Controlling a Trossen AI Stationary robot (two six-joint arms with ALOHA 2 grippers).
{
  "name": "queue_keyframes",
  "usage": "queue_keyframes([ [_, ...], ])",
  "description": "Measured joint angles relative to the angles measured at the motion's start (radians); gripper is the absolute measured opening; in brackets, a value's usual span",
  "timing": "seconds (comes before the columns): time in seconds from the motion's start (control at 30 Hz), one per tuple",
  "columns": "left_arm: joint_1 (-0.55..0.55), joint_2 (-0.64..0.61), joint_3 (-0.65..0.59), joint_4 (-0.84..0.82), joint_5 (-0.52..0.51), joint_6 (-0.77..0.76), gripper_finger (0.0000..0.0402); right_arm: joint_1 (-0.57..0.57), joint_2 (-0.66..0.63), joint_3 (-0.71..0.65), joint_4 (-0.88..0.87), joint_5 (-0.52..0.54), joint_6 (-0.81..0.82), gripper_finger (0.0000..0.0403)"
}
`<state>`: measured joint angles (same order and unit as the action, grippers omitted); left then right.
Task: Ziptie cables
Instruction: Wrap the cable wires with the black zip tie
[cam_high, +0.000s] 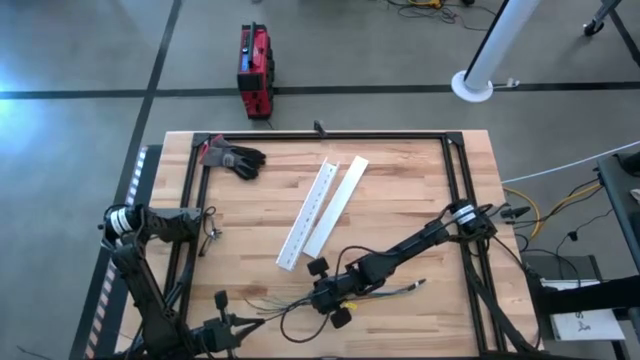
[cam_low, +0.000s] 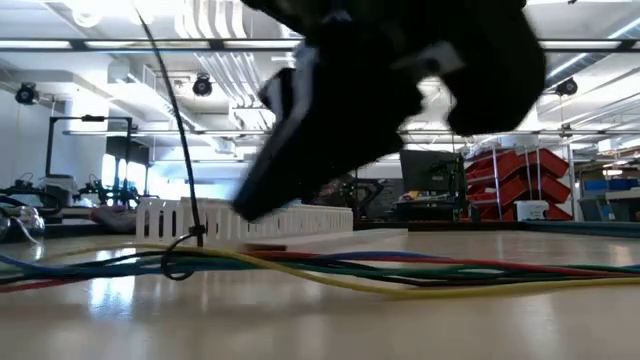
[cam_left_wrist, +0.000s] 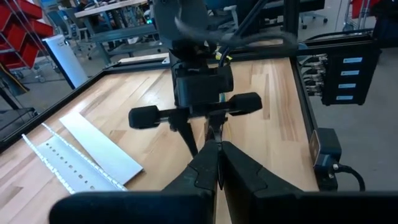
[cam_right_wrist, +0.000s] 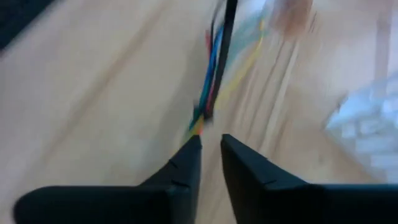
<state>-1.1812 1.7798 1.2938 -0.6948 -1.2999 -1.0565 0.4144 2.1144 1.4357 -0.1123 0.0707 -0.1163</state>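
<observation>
Lying lengthwise along the table's near edge, the thin multicoloured cables (cam_high: 385, 293) are sitting under the right gripper (cam_high: 327, 297), whose fingers are slightly parted and holding nothing; the left gripper (cam_left_wrist: 217, 167) is pressed closed on the black zip tie's tail.

Right arm is stretched diagonally toward near-centre; right end effector (cam_high: 322, 297) held low, fingers (cam_right_wrist: 186, 163) narrowly parted. Left arm is folded at the near-left; left end effector (cam_left_wrist: 217, 163) fingers pressed together.

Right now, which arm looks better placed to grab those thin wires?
The right one, probably. Its claw hovers over the wires, fingers slightly apart. The left claw sits shut at the table's near edge.
</observation>
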Motion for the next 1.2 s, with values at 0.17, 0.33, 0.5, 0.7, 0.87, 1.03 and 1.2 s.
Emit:
queue_keyframes([
  [0.17,0.000,0.000,0.000,0.002,0.002,0.000,0.0000,0.028,-0.046,0.052,-0.235,0.000,0.063,0.0114],
  [0.33,0.000,0.000,0.000,-0.001,0.003,0.000,0.0000,0.079,-0.067,0.057,-0.387,0.004,0.201,0.0182],
  [0.5,0.000,0.001,0.000,-0.001,0.003,0.027,0.0000,0.122,-0.052,0.020,-0.419,0.117,0.317,0.0237],
  [0.7,0.000,0.001,0.000,-0.001,0.037,0.035,0.0000,0.126,-0.042,-0.008,-0.400,0.163,0.356,0.0258],
  [0.87,0.000,0.002,0.000,0.000,0.062,0.041,0.0000,0.118,-0.010,-0.013,-0.373,0.101,0.382,0.0245],
  [1.03,0.000,0.002,0.000,0.004,0.065,0.045,0.0000,0.111,0.000,-0.016,-0.377,0.139,0.406,0.0208],
  [1.2,0.000,0.002,0.000,0.006,0.087,0.048,0.0000,0.099,0.002,-0.016,-0.374,0.177,0.354,0.0133],
])
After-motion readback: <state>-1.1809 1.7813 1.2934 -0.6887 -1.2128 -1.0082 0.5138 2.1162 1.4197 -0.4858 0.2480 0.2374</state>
